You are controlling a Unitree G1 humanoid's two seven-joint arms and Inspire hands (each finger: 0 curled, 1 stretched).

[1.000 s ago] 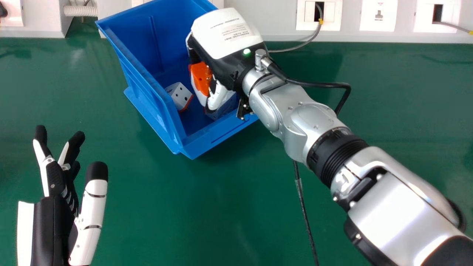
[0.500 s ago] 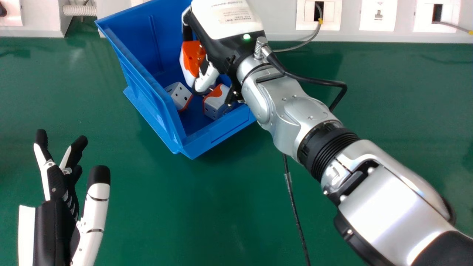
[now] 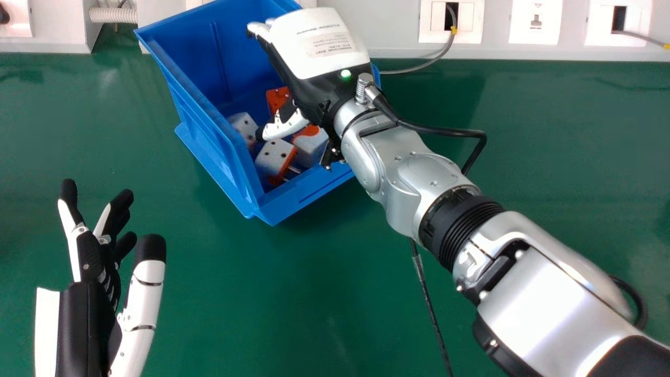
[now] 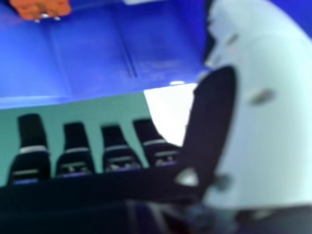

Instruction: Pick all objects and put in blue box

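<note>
My right hand (image 3: pixel 319 57) is over the blue box (image 3: pixel 204 118), palm down and open, with nothing held. In the right hand view, the straight fingers of the right hand (image 4: pixel 114 151) and its thumb stand apart. Inside the box, a white and orange adapter (image 3: pixel 273 157) lies near the front corner, its pins to one side. Another adapter (image 3: pixel 311 146) is beside it, a third (image 3: pixel 242 125) rests by the left wall, and an orange piece (image 3: pixel 276 98) is partly hidden behind the hand. At the lower left, my left hand (image 3: pixel 89 272) is open above the table.
The green table (image 3: pixel 314 293) extends around the box. Behind it runs a white wall trunking with sockets (image 3: pixel 536 21) and a grey cable (image 3: pixel 426 62). A black cable (image 3: pixel 432 309) hangs below the right forearm.
My right hand has opened and let go of a white and orange adapter, which now lies near the box's front corner. Another adapter has shifted slightly. My left hand has drifted a little to the right.
</note>
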